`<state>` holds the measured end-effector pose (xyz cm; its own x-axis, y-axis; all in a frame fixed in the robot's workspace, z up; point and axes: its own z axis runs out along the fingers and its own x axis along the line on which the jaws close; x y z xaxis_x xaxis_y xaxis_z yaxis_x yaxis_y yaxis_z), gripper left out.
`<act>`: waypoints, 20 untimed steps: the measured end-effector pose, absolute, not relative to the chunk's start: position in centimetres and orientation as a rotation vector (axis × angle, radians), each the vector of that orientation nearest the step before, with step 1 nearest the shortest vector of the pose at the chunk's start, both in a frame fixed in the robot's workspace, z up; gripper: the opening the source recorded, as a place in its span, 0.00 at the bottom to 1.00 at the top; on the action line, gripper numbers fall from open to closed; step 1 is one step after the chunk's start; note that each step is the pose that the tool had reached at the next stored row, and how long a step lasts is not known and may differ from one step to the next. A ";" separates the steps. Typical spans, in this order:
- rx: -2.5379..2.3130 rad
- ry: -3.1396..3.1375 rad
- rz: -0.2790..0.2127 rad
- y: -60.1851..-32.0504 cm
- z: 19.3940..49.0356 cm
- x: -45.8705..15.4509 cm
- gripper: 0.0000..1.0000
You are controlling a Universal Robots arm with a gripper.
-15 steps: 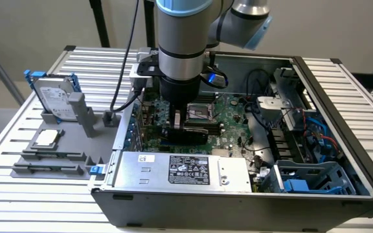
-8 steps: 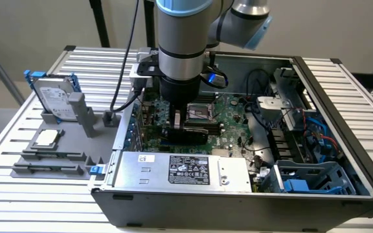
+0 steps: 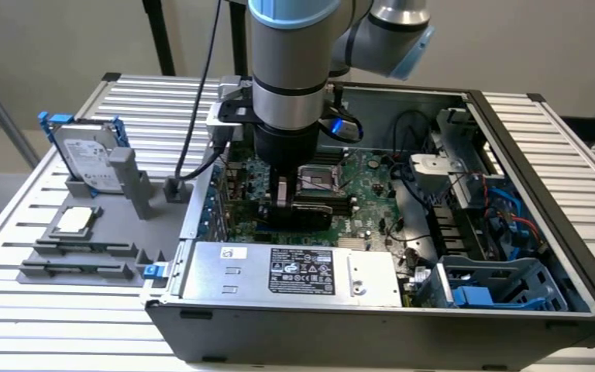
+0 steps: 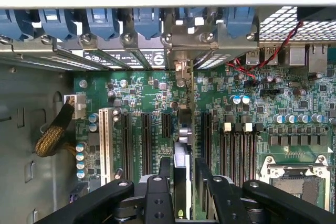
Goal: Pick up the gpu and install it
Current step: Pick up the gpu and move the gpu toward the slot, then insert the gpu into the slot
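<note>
Tool [image 4: 182,182] low inside the open case [image 3: 545,256], fingers [image 4: 160,192] astride the upright gpu [image 4: 181,174] — grip cannot be told, card standing on the motherboard [image 4: 147,98].

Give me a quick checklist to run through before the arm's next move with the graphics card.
1. Graphics card stands on edge between the end effector fingers, over the motherboard: ok.
2. Card lines up with a slot on the board: ok, as far as the wrist view shows.
3. Card pushed fully down into the slot: cannot tell.
4. Grip on the card: cannot tell, the fingers sit close on both sides.
5. Card's bracket end meets the rear opening of the case: cannot tell.
6. Hard drive parked in its stand outside the case, out of the way: ok.
</note>
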<state>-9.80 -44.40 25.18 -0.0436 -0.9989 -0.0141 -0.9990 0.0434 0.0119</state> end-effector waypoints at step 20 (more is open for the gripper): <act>-2.171 2.268 0.029 -44.3 28.3 -9.8 0.12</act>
<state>-9.79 -44.35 28.27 -0.0435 -0.9990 -0.0143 -0.9990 0.0433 0.0121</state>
